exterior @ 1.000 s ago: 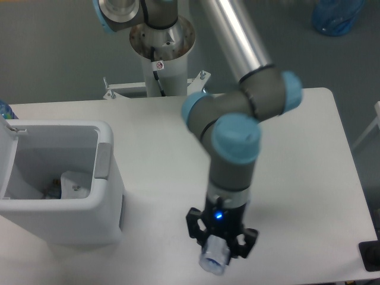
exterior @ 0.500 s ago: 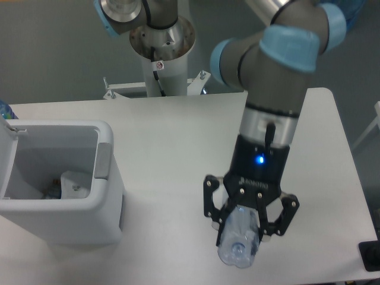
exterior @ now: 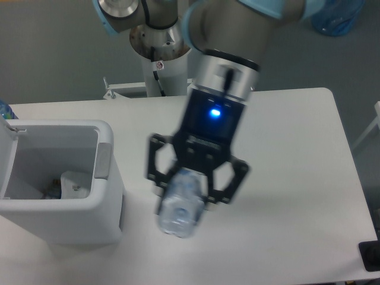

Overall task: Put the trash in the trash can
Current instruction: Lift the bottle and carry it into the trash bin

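Bottle held over the bench, bin open at 9 o'clock.

Gripper [exterior: 189, 189] blurred, seen from above, blue light lit on its body. Black fingers [exterior: 155, 163] clamp the clear bluish bottle [exterior: 179, 203] from both sides; the bottle hangs out below them toward 6 o'clock, off the white bench [exterior: 297, 178]. Cap not made out in the blur. The bin [exterior: 65, 221] sits at the bench's 9 o'clock edge, just beside the gripper but apart from it, lid [exterior: 8, 139] swung up on its far left side, grey panel [exterior: 103, 160] on the wall facing the gripper. Inside the bin, low at the bottom, lies the white wrapper [exterior: 76, 183]. Arm base [exterior: 161, 41] stands at 12 o'clock behind the bench.
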Robot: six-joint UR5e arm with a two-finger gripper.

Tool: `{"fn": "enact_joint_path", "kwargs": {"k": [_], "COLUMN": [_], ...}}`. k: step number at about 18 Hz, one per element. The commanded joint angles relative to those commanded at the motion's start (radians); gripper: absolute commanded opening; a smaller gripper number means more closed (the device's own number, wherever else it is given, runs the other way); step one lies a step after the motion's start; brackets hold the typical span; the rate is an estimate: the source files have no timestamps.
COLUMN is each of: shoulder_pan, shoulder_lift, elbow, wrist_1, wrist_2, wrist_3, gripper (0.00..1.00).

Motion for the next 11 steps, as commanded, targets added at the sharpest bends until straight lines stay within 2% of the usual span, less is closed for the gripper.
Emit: {"fn": "enact_joint_path", "kwargs": {"k": [6,11], "shoulder_pan": [-0.067,-0.13], "shoulder_lift": [0.008,0.012], "elbow": [-0.008,-0.04], "wrist_1": [-0.002,-0.002], "wrist_2": [0.002,0.002], "wrist_3": [-0.06,-0.08], "gripper": [0.57,0.57]}}
